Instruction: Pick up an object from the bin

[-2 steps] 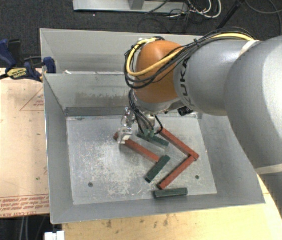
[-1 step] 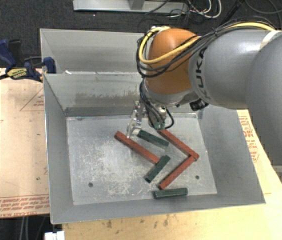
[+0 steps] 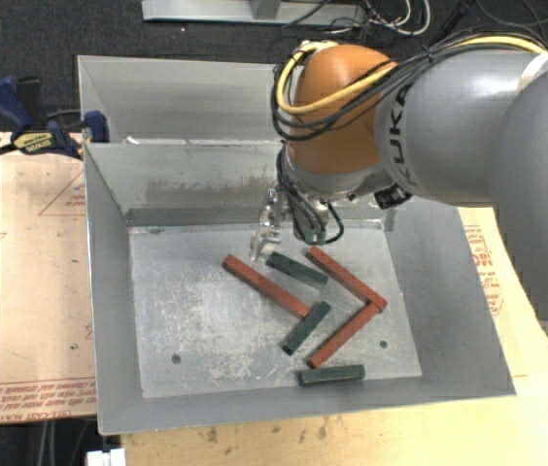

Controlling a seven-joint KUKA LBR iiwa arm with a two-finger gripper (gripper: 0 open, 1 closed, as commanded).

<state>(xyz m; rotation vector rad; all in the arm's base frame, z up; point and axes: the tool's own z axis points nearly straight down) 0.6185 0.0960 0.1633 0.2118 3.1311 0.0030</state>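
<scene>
Tool (image 3: 270,233) at upper-left end of dark green bar (image 3: 296,270); bar's axis runs down-right from tool; tool opening: cannot tell.

One cam looks down on the grey bin (image 3: 109,280) from above, tilted slightly off vertical, w/ the whole bin in frame. The arm (image 3: 488,124) fills the upper right, nearer the lens.
</scene>
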